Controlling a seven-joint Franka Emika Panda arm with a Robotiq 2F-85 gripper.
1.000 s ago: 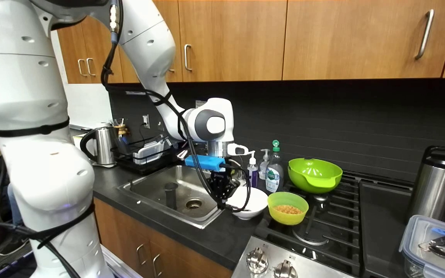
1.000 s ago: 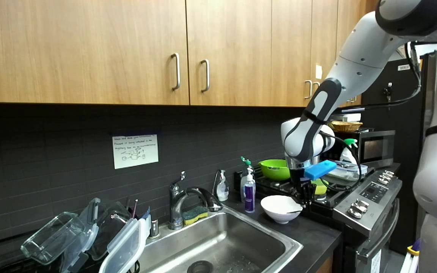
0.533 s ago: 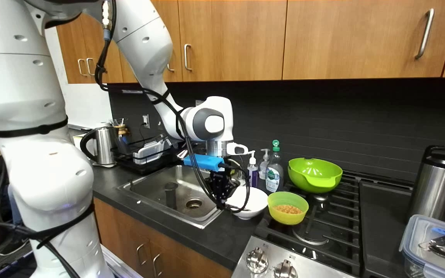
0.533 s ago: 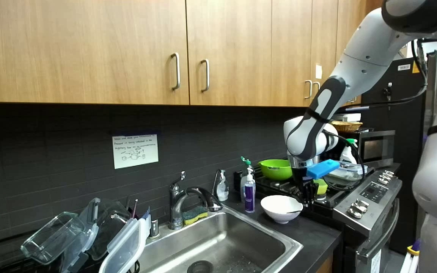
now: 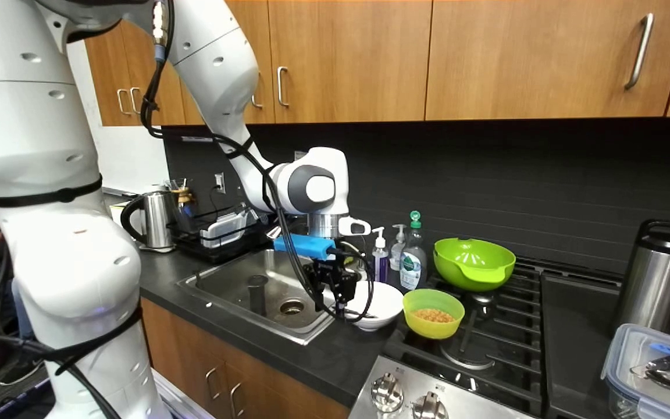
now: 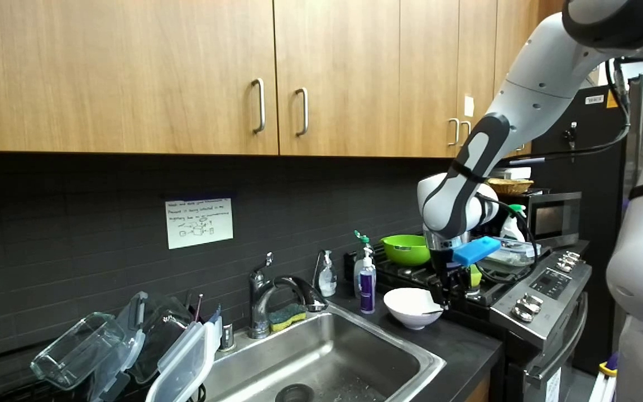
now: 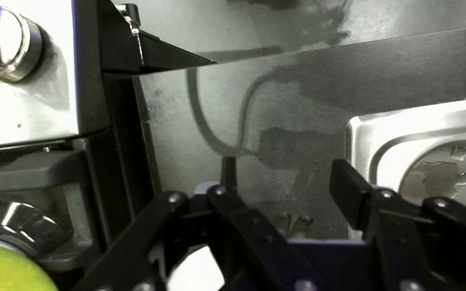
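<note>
wrist view: claw (image 7: 284, 180) spread, metal ends (image 7: 303, 227) showing in its gap, contact uncertain; bowl (image 6: 408, 306) just beside it. caution: an off-centre squeeze could, i judge, knock the ends and tip the bowl.

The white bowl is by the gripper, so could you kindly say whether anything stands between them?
Two handles jutting from the bowl show between the open fingers; nothing else visible stands between bowl and gripper.
</note>
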